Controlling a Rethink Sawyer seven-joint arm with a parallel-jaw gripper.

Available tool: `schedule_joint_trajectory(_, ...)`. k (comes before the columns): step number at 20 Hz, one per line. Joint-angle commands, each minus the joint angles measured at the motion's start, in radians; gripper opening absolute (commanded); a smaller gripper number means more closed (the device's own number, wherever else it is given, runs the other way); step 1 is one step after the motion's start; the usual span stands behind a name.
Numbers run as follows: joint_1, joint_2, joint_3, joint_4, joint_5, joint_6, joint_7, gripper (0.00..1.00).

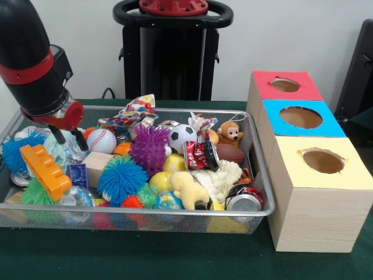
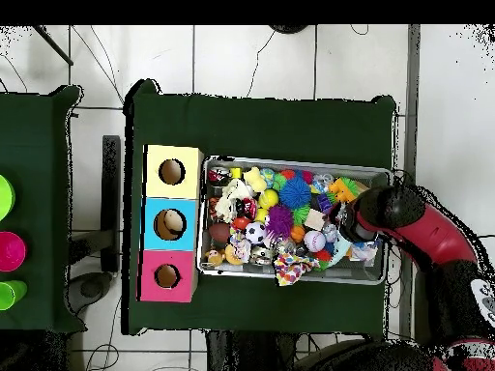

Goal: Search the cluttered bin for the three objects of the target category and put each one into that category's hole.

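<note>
Front view, gripper [image 1: 69, 139] amid bin [image 1: 259, 175] clutter, orange block [image 1: 44, 171] just beside

Plain pale wall [image 1: 291, 35] behind, dark green cloth over the table [image 1: 145, 256], white tiled floor [image 2: 251, 58] all round it
</note>
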Motion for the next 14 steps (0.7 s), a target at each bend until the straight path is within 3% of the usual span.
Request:
schedule_joint_trajectory(1, -0.029, 0.014, 0.086, 0.002, -0.013, 0.06, -0.019, 1.0)
schedule_joint_trajectory(14, -0.049, 0.034, 0.103, 0.058, -0.016, -0.043, -0.005, 1.0)
